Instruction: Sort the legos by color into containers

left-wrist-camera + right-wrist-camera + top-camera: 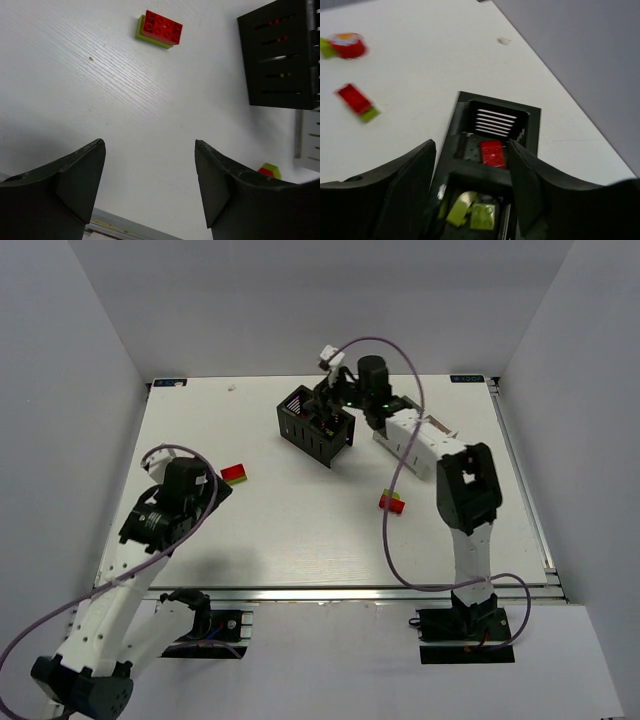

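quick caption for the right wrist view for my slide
Open right gripper over the black bin: red brick in one compartment, green pieces in the other.

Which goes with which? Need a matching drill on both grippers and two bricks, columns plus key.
Column 1
1. left gripper
2. right gripper
3. stack by left arm
4. single red brick

Column 2
a. inside the black bin
b. open, above the black bin
c. red over green, on the table
d. open, over the table, away from the bin

Pairs: 1-d, 2-b, 3-c, 4-a
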